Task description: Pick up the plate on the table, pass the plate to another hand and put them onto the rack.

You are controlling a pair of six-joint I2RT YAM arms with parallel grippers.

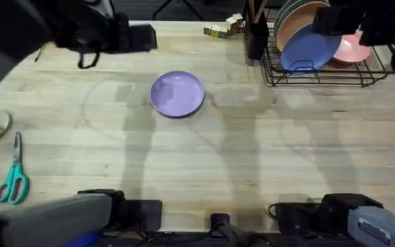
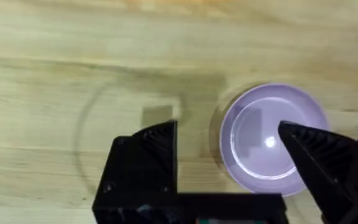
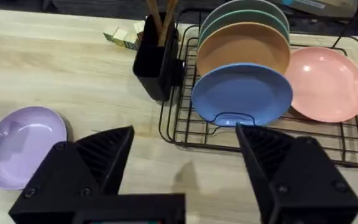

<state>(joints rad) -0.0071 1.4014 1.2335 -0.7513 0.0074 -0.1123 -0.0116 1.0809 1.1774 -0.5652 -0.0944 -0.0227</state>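
Both pincers gape empty; left pincer (image 2: pixel 229 140) hovers higher than the plate's (image 2: pixel 269 140) rim, right pincer (image 3: pixel 185 140) faces the rack (image 3: pixel 185 134)

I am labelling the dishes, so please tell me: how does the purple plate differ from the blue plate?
The plate is lavender and lies flat on the bare table, apart from other dishes. The blue plate stands on edge in the rack, at the front of a row of plates. Both are round, plain and shallow.

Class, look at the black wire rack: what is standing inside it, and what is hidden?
Inside the rack: blue plate in front, orange plate, green plates behind, pink plate alongside. The rear plates' lower parts are covered.
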